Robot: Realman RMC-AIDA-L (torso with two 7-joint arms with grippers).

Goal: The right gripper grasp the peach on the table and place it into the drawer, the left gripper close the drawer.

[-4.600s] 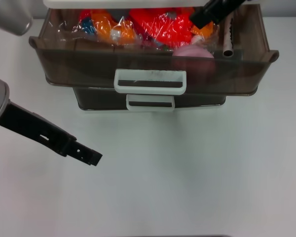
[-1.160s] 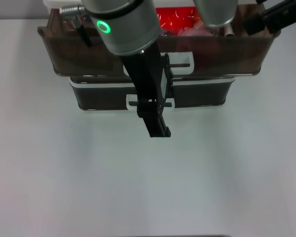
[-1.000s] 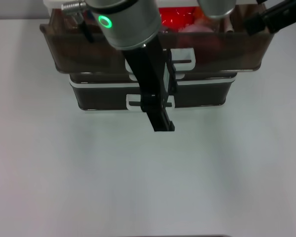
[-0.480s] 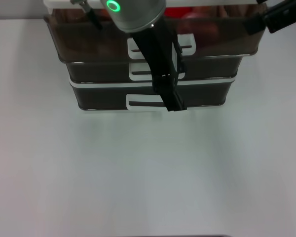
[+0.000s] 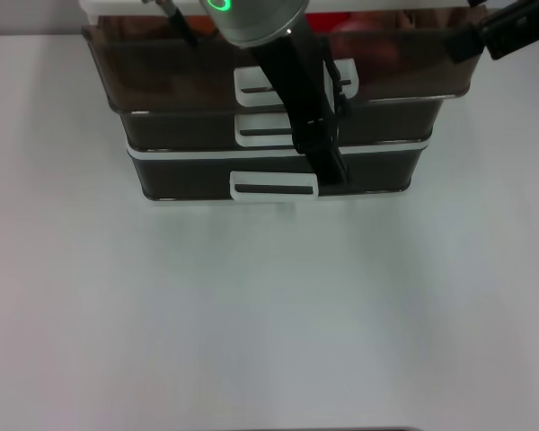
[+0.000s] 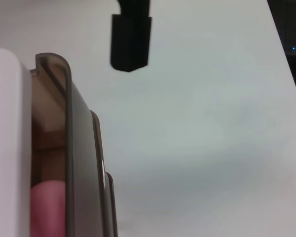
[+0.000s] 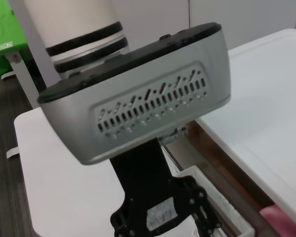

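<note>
The drawer (image 5: 162, 72) is the top one of a smoky-brown stack, and its front stands nearly level with the two below. Its white handle (image 5: 256, 79) shows beside my left gripper (image 5: 335, 172). The long black jaw runs down across the drawer fronts, fingers together, holding nothing. The peach (image 5: 355, 25) shows faintly pink inside the drawer, and more plainly in the left wrist view (image 6: 47, 207) behind the drawer wall (image 6: 81, 163). My right gripper (image 5: 499, 34) hovers off the drawer's right end, and its black tip (image 6: 130, 34) is seen farther off.
Two like drawers (image 5: 189, 175) sit under the top one, with a white cabinet lid (image 7: 266, 98) above. Red wrapped items (image 5: 322, 21) lie in the drawer beside the peach. The white table (image 5: 269, 314) stretches out in front of the stack.
The drawer has slid back into the stack, from standing well out to nearly level. My left gripper moved back toward the cabinet with it. The right gripper has moved right, from over the drawer to off its right end.
</note>
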